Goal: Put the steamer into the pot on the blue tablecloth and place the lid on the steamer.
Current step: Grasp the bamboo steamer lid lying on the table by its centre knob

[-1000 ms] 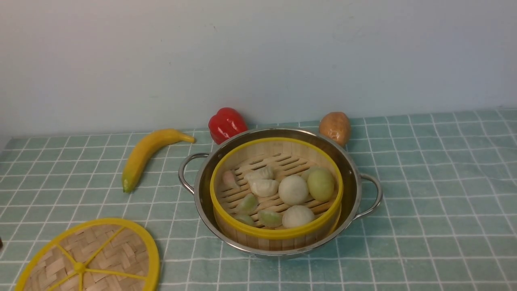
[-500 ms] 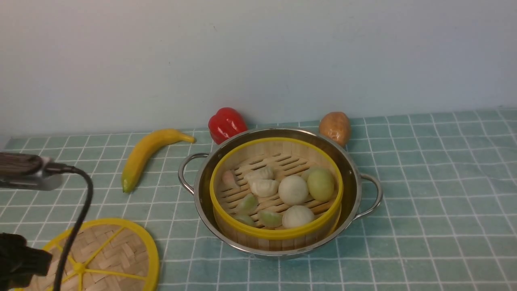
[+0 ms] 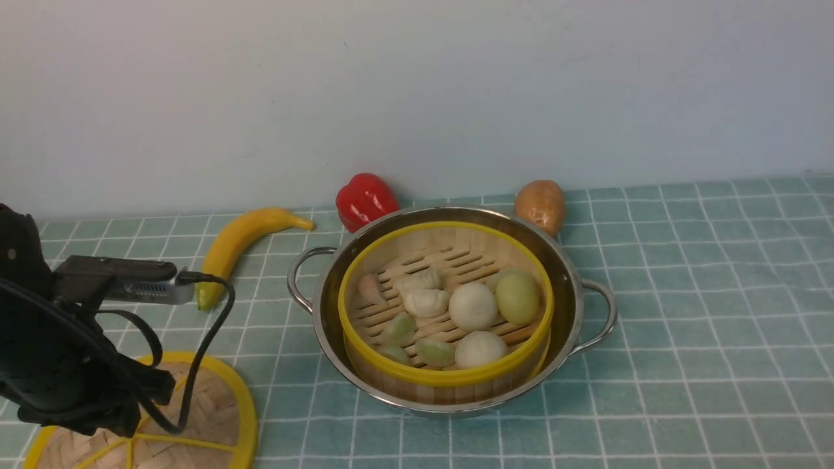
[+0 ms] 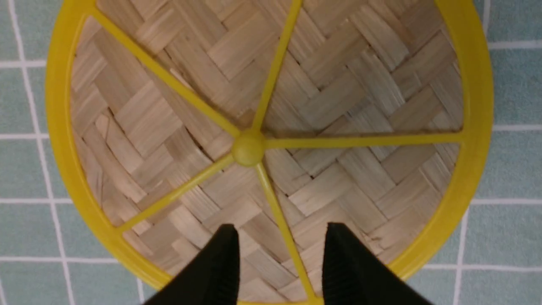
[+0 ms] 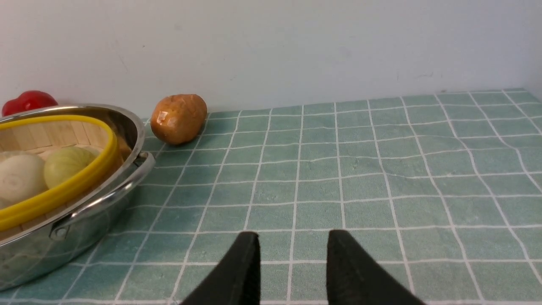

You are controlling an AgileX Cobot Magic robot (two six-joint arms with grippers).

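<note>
The steamer [image 3: 443,376] with its toy dumplings and buns sits inside the pot [image 3: 568,280] at the middle of the blue tablecloth [image 3: 704,326]. The lid [image 3: 218,404] lies flat on the cloth at the front left, partly covered by my left arm [image 3: 58,365]. In the left wrist view my left gripper [image 4: 279,233] is open just above the lid [image 4: 338,84], its fingers on either side of one yellow spoke. My right gripper [image 5: 292,241] is open and empty over bare cloth, to the right of the pot [image 5: 84,207] and steamer [image 5: 63,190].
A banana [image 3: 234,247] lies left of the pot. A red pepper [image 3: 365,198] and a potato [image 3: 541,205] stand behind it by the wall. The potato also shows in the right wrist view [image 5: 178,118].
My left arm has come into view from the left and moved right over the lid. The pot, steamer and lid have not moved.
</note>
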